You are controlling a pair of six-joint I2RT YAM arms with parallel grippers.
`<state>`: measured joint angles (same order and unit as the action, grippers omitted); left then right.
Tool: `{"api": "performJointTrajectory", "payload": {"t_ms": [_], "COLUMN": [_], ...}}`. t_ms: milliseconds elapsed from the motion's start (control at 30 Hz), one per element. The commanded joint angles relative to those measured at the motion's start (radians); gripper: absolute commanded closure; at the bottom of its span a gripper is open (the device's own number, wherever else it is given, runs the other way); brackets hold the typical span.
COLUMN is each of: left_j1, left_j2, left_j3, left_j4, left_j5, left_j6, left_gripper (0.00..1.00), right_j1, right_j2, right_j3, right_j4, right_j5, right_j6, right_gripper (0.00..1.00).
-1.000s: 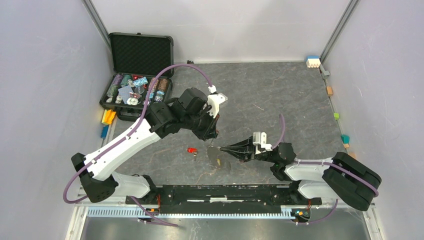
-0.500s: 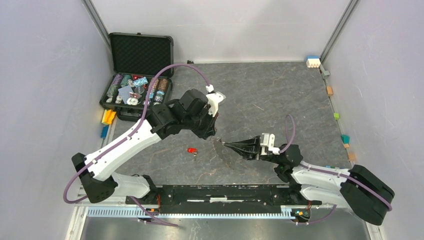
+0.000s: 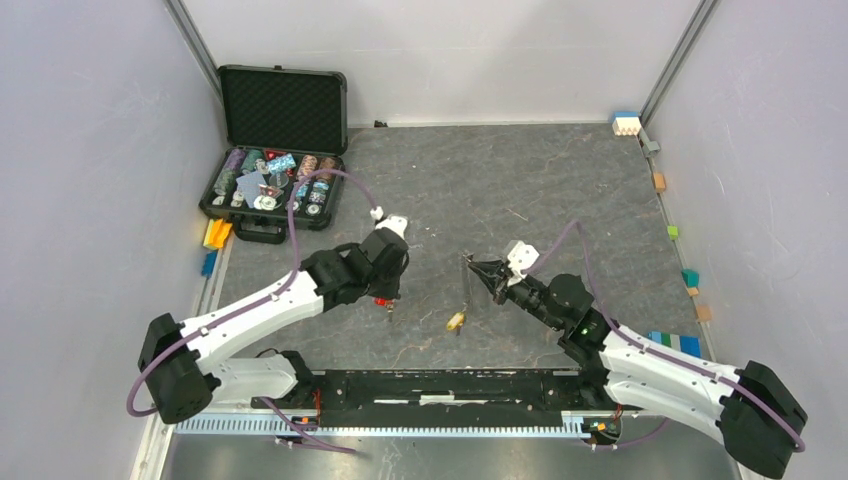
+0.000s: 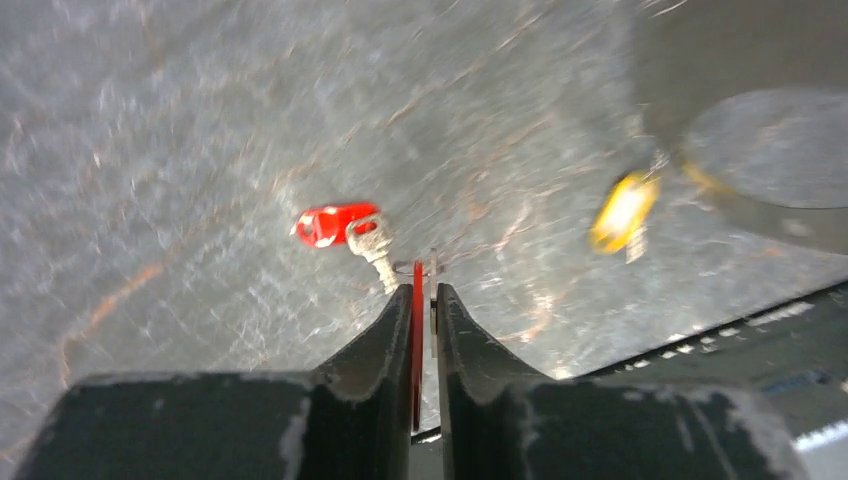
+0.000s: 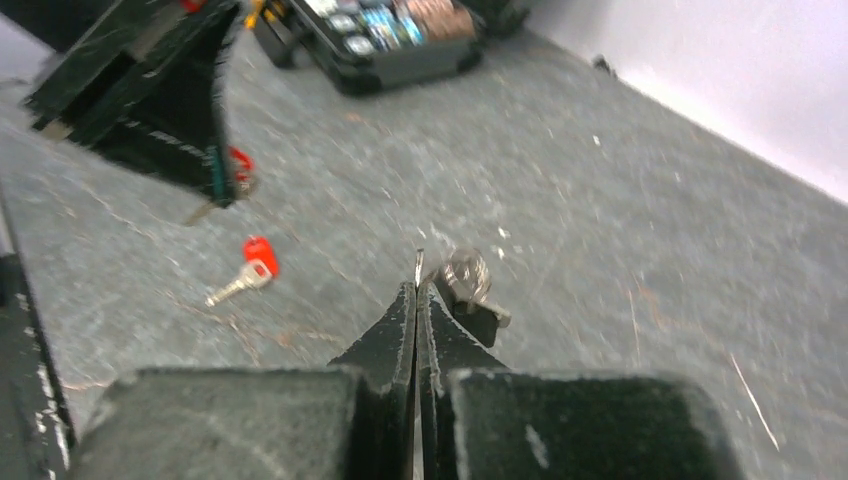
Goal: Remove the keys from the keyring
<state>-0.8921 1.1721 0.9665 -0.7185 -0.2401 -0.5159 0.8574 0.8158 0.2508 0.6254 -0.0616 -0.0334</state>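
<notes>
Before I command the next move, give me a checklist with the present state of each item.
1. Right gripper shut on keyring: ok.
2. Left gripper opening on held red key, seen edge-on: ok.
3. Held red key clear of the keyring: ok, apart in the top view.
4. Loose red key lies on the table, not under the left fingers: ok.
5. Keyring emptied: not ok, yellow key hangs from it.
6. Other keys on the keyring: cannot tell.
</notes>
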Motion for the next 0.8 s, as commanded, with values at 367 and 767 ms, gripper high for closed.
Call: {"api": "performJointTrajectory", "payload": {"t_ms": [367,767], "left_j1": [0.013,0.016], "left_j2": [-0.082,-0.142], "left_j3": [-0.169,-0.179], "left_j4": [0.138,0.128], "left_j5": [-0.204,-0.263], "left_j6": [-0.144,-0.082], "left_gripper": [0.35,0.32], "right_j1": [0.003,0.003], "right_j2": [-0.017,-0.083], "right_j3": [0.16,0.37], "right_j4": [-0.407,-0.766], "right_j5": [0.417,0.463], "right_j6": [-0.007,-0.095], "right_gripper": [1.0,1.0]}}
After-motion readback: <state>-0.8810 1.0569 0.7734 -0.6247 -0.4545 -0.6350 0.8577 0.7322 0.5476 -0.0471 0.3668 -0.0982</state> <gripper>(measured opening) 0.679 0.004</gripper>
